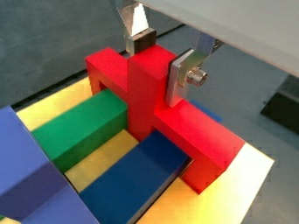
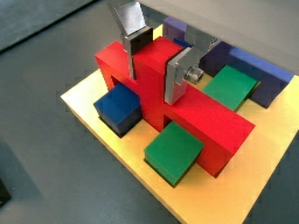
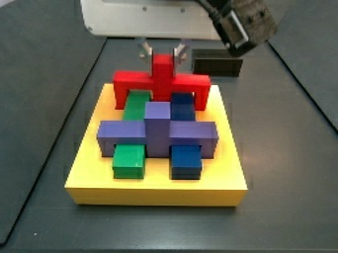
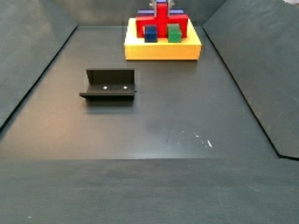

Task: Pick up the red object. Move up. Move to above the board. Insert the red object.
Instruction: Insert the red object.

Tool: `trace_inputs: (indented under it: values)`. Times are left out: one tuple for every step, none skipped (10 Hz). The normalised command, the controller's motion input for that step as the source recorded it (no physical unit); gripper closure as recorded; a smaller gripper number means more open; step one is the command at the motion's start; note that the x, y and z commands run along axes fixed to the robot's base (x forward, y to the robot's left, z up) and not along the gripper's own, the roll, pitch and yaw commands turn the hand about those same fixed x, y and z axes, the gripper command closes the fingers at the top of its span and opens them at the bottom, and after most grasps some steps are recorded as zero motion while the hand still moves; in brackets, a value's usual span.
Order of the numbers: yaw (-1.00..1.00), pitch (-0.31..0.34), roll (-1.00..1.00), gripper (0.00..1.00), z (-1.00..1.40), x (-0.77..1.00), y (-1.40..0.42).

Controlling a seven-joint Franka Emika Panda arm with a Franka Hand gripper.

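Note:
The red object (image 1: pixel 176 131) stands upright on the back part of the yellow board (image 1: pixel 264 175), its legs down among green (image 1: pixel 76 127) and blue (image 1: pixel 140 175) blocks. My gripper (image 1: pixel 162 59) is right above it, its silver fingers (image 1: pixel 183 77) closed on the short upright stem. The other wrist view shows the same grip (image 2: pixel 155 61) on the red object (image 2: pixel 216 122) over the board (image 2: pixel 105 127). In one side view the red object (image 3: pixel 161 79) (image 4: pixel 160 19) sits at the board's (image 3: pixel 158 188) (image 4: pixel 162 49) far edge under the gripper (image 3: pixel 162 49).
A purple cross block (image 3: pixel 158 128) with a green (image 3: pixel 128 158) and a blue (image 3: pixel 187 158) block fills the board's front half. The dark fixture (image 4: pixel 108 84) stands on the grey floor away from the board; it also shows behind the board (image 3: pixel 218 65).

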Motion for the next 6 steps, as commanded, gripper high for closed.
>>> trace_inputs:
  values:
    - [-0.10,-0.099,0.00,1.00,-0.37,0.02,0.00]
    - [-0.06,-0.139,0.00,1.00,-0.41,0.00,0.00]
    - [-0.02,-0.160,0.00,1.00,-0.47,0.00,0.00]
    - [-0.01,-0.127,0.00,1.00,-0.36,0.00,0.00]
    - [0.00,-0.021,-0.01,1.00,0.00,0.00,0.00]
    - [0.00,0.000,0.00,1.00,0.00,0.00,0.00]
